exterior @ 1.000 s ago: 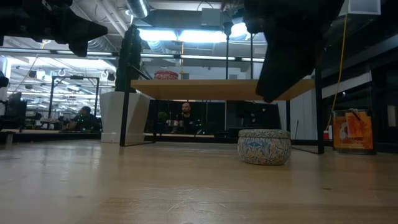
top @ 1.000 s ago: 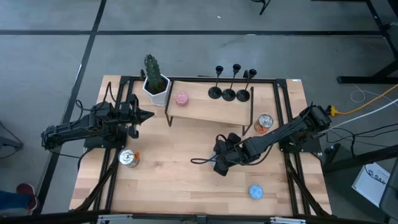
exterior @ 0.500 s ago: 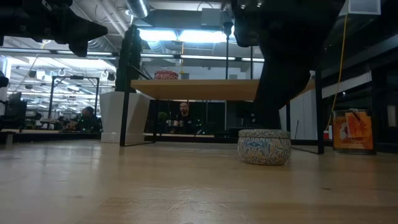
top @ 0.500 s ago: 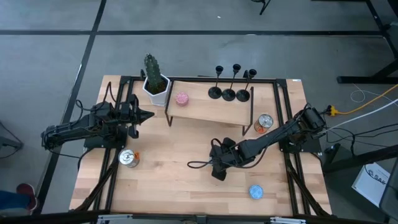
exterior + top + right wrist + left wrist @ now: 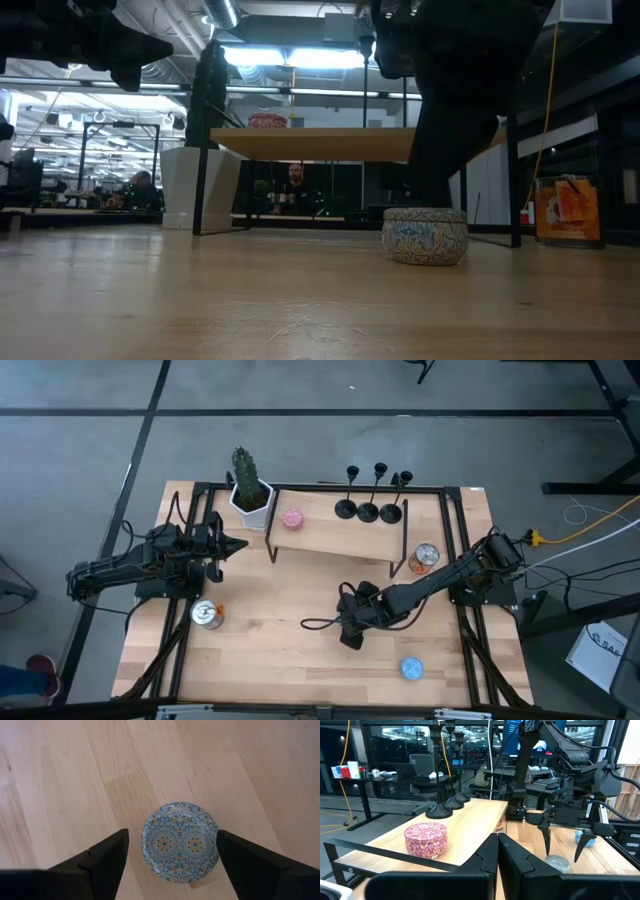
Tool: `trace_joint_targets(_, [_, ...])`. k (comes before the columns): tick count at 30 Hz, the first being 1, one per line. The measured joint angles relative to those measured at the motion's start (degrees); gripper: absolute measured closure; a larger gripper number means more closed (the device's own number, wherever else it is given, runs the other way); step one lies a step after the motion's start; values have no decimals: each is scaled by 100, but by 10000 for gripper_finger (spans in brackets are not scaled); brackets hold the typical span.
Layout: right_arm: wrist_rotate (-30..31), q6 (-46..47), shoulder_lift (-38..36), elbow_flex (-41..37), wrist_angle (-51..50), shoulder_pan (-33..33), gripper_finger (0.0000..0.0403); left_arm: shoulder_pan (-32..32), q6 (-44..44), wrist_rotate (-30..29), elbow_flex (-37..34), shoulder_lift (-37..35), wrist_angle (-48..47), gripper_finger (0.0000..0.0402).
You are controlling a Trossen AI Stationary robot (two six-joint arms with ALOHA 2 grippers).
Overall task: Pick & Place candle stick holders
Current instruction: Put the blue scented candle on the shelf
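Note:
Three slim black candle stick holders (image 5: 368, 508) stand by their round bases at the right end of a raised wooden shelf (image 5: 335, 532); they also show in the left wrist view (image 5: 447, 802). My right gripper (image 5: 347, 630) is open and points down over a round patterned tin (image 5: 180, 842) at the table's middle. Its fingers stand on either side of the tin and do not touch it (image 5: 556, 863). My left gripper (image 5: 240, 545) is shut and empty, hovering left of the shelf (image 5: 497, 842).
A pink tin (image 5: 292, 518) sits on the shelf's left end. A potted cactus (image 5: 249, 495) stands at the far left. Metal cans stand near left (image 5: 207, 614) and right of the shelf (image 5: 425, 556). A blue tin (image 5: 411, 668) lies near the front edge.
My right gripper has gone toward the table's near left and come down over the patterned tin, still open. The left arm has kept still.

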Motion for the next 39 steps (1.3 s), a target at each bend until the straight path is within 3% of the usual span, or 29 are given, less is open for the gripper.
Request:
trace_joint_targets(8, [97,-760,0,0,42,-2,98,-1,0,1,0,0,2,396])
trace_joint_targets(18, [98,-753,0,0,349,-16,96,0,-2,1,0,0,2,396])
trace_joint_targets(30, [49,-290,0,0,340,-177,16,0,-2,1,0,0,2,396])
trace_joint_targets(39, [35,-290,0,0,240,-81,7,1,0,1,0,0,2,396])
